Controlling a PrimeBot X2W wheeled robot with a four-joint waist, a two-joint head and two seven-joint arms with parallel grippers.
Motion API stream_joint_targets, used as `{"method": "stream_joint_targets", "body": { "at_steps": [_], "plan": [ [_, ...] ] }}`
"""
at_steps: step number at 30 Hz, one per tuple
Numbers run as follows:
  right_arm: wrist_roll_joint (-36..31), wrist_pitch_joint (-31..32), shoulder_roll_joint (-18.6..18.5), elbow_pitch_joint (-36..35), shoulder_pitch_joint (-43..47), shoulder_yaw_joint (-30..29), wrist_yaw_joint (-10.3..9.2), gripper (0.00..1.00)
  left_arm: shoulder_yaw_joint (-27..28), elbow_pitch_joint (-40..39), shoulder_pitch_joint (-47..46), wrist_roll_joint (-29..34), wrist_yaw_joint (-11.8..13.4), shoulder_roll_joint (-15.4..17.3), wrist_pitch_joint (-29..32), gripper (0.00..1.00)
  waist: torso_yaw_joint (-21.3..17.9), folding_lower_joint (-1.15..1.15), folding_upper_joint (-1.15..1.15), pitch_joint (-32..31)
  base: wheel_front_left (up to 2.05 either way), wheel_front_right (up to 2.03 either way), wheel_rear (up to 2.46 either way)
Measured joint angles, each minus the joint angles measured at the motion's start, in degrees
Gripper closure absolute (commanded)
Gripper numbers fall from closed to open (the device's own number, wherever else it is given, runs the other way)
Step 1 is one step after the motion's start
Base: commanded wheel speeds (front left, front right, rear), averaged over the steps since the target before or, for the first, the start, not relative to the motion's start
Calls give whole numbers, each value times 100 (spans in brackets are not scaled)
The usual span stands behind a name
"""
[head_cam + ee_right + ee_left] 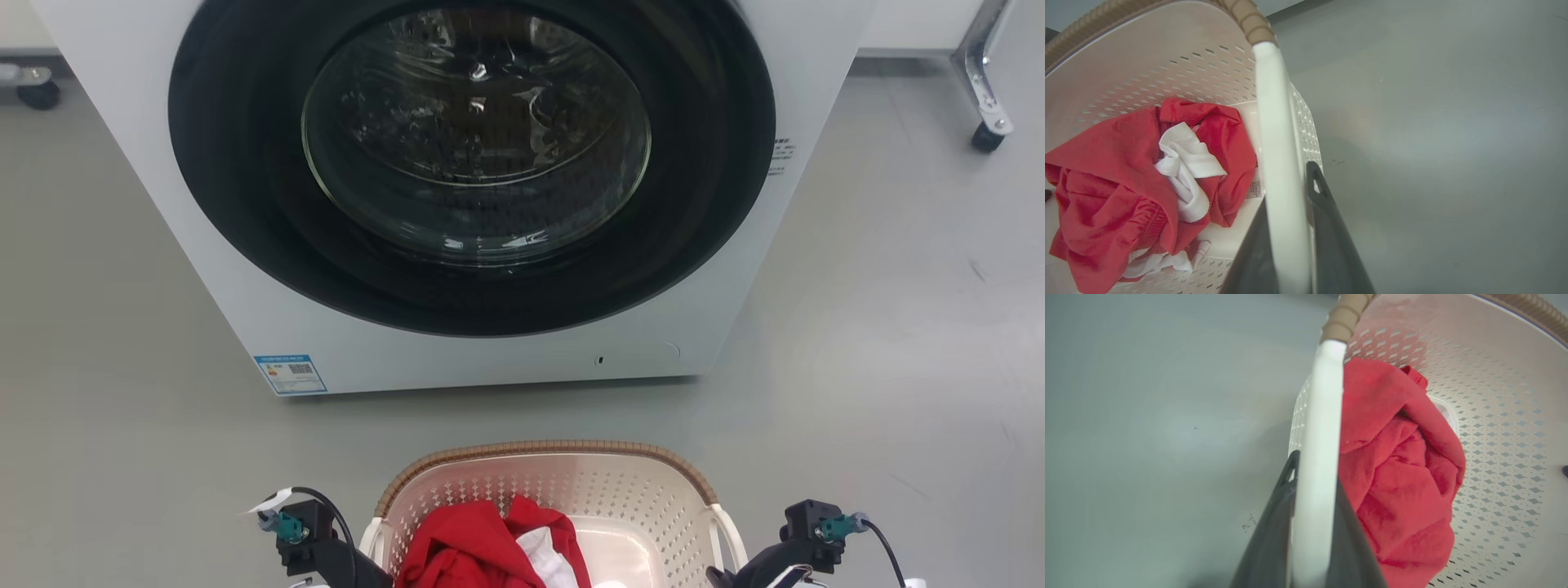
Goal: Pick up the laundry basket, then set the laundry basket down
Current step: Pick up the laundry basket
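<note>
- Laundry basket [540, 448] sits low centre in the head view, between my two arms, near the front of the washing machine [478, 163], whose glass door looks shut.
- Left gripper [1315, 477]: the two dark fingers straddle the white left handle [1325, 408], one outside the wall and one inside, pressed against it. I read that as clamped on the handle.
- Right gripper [1289, 185]: same picture mirrored, a finger on either side of the right handle [1274, 114], closed on it.
- Load inside: a bunched red garment [469, 543] with a white cloth [1186, 163] tucked into it, piled toward my left side. Nothing hangs over the brown rim [1345, 314].
- Progress, my call: the reach and the grasp on both handles are done.
- Whether the base has left the grey floor [882, 343] I can't tell. The underside is hidden in all three views, and the soft shadow beside the wall settles nothing.
- What's left: the lift of the laundry basket, if it isn't under way, then lowering it and letting go with both grippers. I'd put us in the first part, with the set-down entirely ahead.
- Watch point: the clothes sit left of centre, so I'd want both sides rising level.
</note>
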Motion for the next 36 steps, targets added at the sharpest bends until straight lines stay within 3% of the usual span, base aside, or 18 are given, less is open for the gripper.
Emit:
{"method": "stream_joint_targets", "body": {
  "at_steps": [18, 36],
  "plan": [
    [281, 479, 23, 86, 517, -70, 25, 100, -11, 30, 511, -213, 0, -11, 353, 100, 60, 1, 0, -871, 0, 0, 0],
    [333, 646, 32, 111, 715, -66, 35, 100, -5, 35, 739, -293, 0, -10, 495, 100, 17, 1, 1, -1113, 0, 0, 0]
  ]
}}
